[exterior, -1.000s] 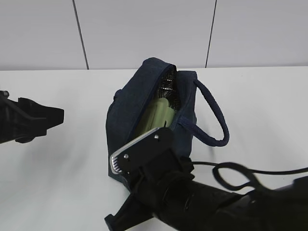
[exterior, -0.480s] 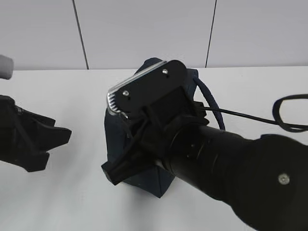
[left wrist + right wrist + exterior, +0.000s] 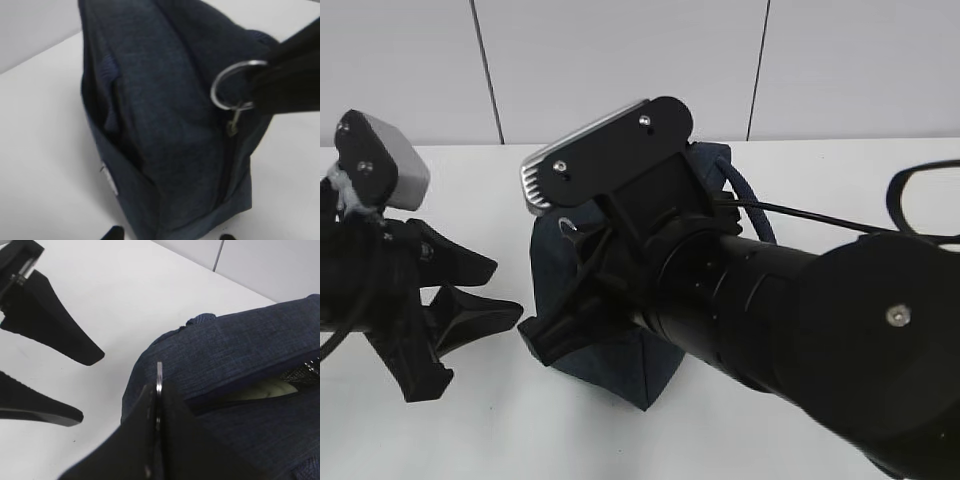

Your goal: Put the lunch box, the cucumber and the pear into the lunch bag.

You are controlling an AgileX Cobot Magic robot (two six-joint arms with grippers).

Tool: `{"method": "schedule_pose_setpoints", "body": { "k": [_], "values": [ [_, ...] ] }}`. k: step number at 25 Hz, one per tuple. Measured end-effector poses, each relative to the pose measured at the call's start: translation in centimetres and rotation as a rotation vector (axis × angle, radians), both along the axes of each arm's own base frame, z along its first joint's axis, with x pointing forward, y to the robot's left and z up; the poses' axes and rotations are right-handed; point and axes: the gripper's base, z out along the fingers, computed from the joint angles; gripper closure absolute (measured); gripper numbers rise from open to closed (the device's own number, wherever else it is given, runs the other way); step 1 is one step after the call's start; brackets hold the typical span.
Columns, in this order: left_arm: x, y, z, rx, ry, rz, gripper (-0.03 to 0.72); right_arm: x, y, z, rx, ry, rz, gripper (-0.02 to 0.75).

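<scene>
The dark navy lunch bag (image 3: 620, 362) stands mid-table, mostly hidden behind my right arm. My right gripper (image 3: 159, 390) is shut on the zipper's metal ring pull (image 3: 159, 371). In the left wrist view, the ring (image 3: 215, 95) stands up from the bag's top (image 3: 165, 125). A slit of the bag stays open, and the pale green lunch box (image 3: 270, 388) shows inside it. My left gripper (image 3: 505, 292) is open and empty, just left of the bag's end. The cucumber and the pear are out of view.
The bag's loop handle (image 3: 745, 195) sticks out behind my right arm. A black cable (image 3: 920, 185) loops over the table at the right. White table (image 3: 470, 420) surrounds the bag, and a panelled wall stands behind it.
My right arm has swung from the near edge up over the bag and covers its opening. My left gripper has moved right, close to the bag's left end.
</scene>
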Motion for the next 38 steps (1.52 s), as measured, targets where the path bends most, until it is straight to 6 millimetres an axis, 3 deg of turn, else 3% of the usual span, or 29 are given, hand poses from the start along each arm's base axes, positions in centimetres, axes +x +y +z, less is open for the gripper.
{"method": "schedule_pose_setpoints", "body": {
  "k": [5, 13, 15, 17, 19, 21, 29, 38],
  "values": [
    [0.6, -0.7, -1.0, 0.007, -0.034, -0.083, 0.284, 0.0, 0.0, 0.0, -0.011, 0.003, 0.007, 0.732],
    [3.1, -2.1, -2.0, -0.069, 0.046, -0.061, 0.278, -0.1, 0.1, -0.1, -0.015, 0.011, 0.020, 0.732],
    [3.7, -2.5, -2.2, -0.082, 0.058, -0.073, 0.319, -0.1, 0.1, -0.1, -0.015, 0.012, 0.022, 0.732],
    [3.9, -2.8, -2.7, -0.095, 0.083, -0.089, 0.432, -0.2, 0.1, -0.1, -0.016, 0.012, 0.025, 0.732],
    [4.0, -3.1, -3.0, -0.107, 0.102, -0.103, 0.596, -0.2, 0.1, -0.1, -0.014, 0.015, 0.022, 0.732],
    [3.9, -3.2, -3.2, -0.118, 0.113, -0.114, 0.663, -0.1, 0.1, -0.1, -0.018, 0.011, 0.020, 0.732],
    [3.9, -3.2, -3.1, -0.124, 0.116, -0.116, 0.689, 0.9, 0.3, 1.7, -0.041, -0.057, -0.018, 0.732],
    [3.9, -3.3, -3.0, -0.144, 0.119, -0.116, 0.692, 5.6, -2.4, 3.7, 0.034, -0.002, -0.119, 0.732]
  ]
}}
